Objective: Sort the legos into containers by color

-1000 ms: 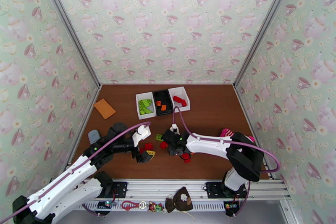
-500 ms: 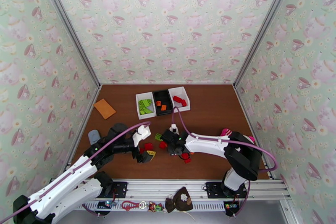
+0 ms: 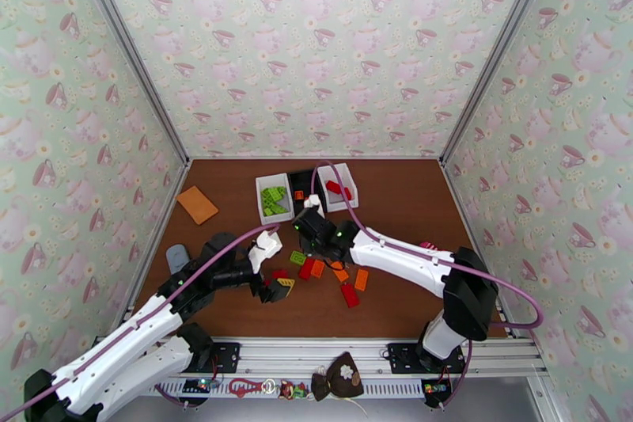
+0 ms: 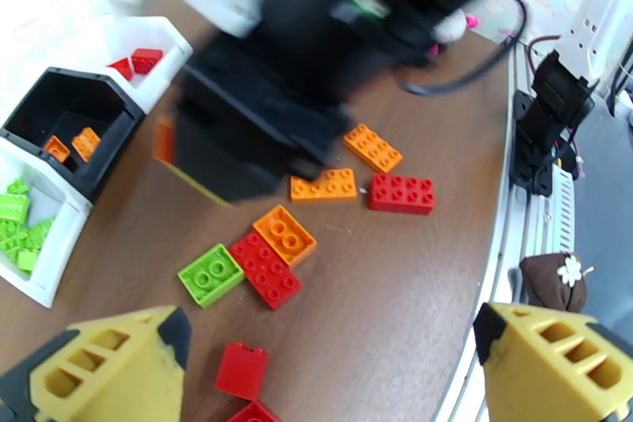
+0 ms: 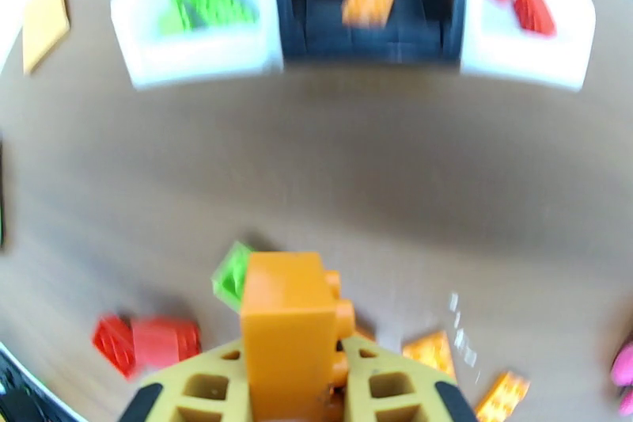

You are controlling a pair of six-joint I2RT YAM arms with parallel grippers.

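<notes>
The right gripper clamps an orange brick just on the near side of the black bin, which holds two orange pieces. The left gripper gapes wide, farther from that bin, above loose legos. The green-brick white bin adjoins the black bin's left side and the red-brick white bin its right.

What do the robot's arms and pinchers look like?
The left arm and right arm are white tubes with black joints; a purple cable runs along each. Their fingers are chunky yellow with black edges and rectangular holes.
</notes>
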